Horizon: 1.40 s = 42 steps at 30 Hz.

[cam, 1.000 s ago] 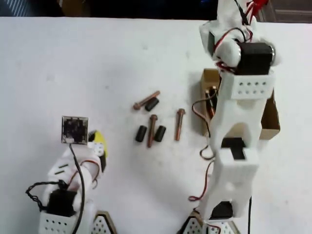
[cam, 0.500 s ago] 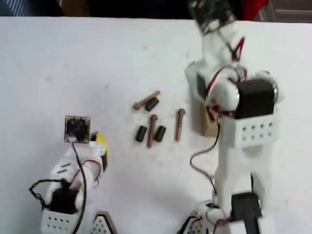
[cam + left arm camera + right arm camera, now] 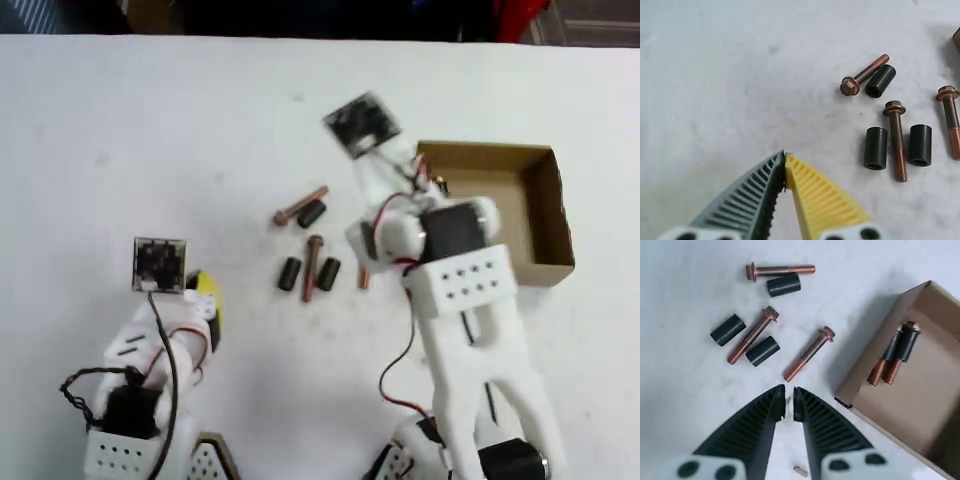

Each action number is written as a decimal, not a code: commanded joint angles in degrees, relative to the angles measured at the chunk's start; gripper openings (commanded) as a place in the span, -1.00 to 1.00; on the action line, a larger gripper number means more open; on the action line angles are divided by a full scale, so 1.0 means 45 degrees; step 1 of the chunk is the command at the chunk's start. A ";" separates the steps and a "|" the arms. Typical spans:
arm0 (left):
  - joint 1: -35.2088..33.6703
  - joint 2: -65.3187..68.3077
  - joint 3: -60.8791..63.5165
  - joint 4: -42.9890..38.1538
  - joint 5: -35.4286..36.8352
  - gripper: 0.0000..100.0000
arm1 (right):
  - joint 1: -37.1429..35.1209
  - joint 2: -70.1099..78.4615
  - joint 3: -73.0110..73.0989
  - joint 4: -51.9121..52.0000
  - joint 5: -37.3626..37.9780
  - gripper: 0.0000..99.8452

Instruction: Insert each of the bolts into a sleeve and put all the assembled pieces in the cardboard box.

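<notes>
Your right pincer (image 3: 789,395) hangs over the tabletop (image 3: 685,390) with its fingers narrow, almost together, and it holds nothing. The loose bolt (image 3: 809,354) lies just ahead of it, between the group of other parts and the box (image 3: 900,410). The long axis of this bolt runs slanted to the line of the fingers: the threaded end is toward the pincer and the head is away from it. The closest free sleeve (image 3: 762,351) lies near the bolt, on the side away from the box. Your left pincer (image 3: 785,157) is closed and empty, and it stands well apart from all the parts, so the right arm is the nearer one. I think you must widen the fingers and turn the wrist across the shank before you go down.
</notes>
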 commanded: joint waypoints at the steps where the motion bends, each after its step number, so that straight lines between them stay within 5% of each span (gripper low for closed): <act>1: -0.0107 -0.0166 -0.0078 -0.0449 -0.0117 -0.95 | -0.0772 -0.0147 0.1387 -0.1436 -0.0762 -0.96; 9: -0.0244 -0.0166 -0.0078 -0.0469 -0.0117 -0.95 | -0.1573 0.0811 0.2774 -0.3487 -0.4806 -0.96; 17: -0.0713 -0.0166 -0.0078 -0.0449 -0.0117 -0.95 | -0.1573 0.3292 0.2755 -0.4991 -0.7131 -0.96; 26: -0.0713 -0.0166 -0.0078 -0.0410 -0.0059 -0.95 | -0.1514 0.4190 0.2755 -0.5675 -0.7834 -0.95; 33: -0.0713 -0.0166 -0.0059 -0.0410 -0.0039 -0.95 | -0.1788 0.5128 0.2755 -0.5792 -1.0569 -0.62; 42: -0.0713 -0.0166 -0.0059 -0.0469 -0.0039 -0.95 | -0.1905 0.6379 0.2911 -0.6574 -1.0706 -0.69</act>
